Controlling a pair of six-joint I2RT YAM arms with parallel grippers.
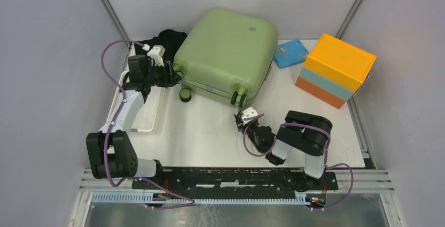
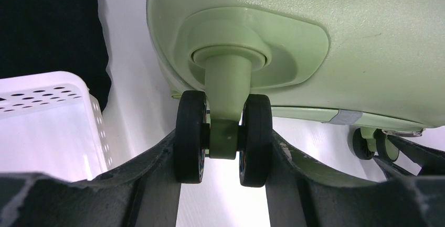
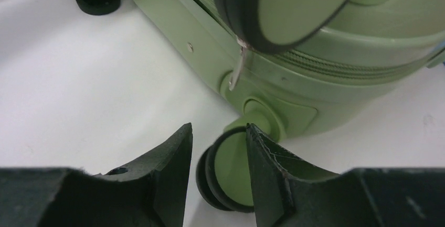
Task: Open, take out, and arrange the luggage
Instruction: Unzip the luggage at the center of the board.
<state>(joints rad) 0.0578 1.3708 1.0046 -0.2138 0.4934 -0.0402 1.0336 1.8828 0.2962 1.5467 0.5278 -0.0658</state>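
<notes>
Both the left arm (image 1: 126, 109) and the right arm (image 1: 281, 148) are built of chunky black joint housings joined by a white link. Each has a purple cable (image 1: 103, 59) looping alongside and a white camera mount (image 1: 156, 53) at the wrist. The left gripper (image 2: 224, 135) and right gripper (image 3: 219, 127) have dark, wedge-shaped fingers (image 3: 168, 169) with rough, pale, chipped edges.
</notes>
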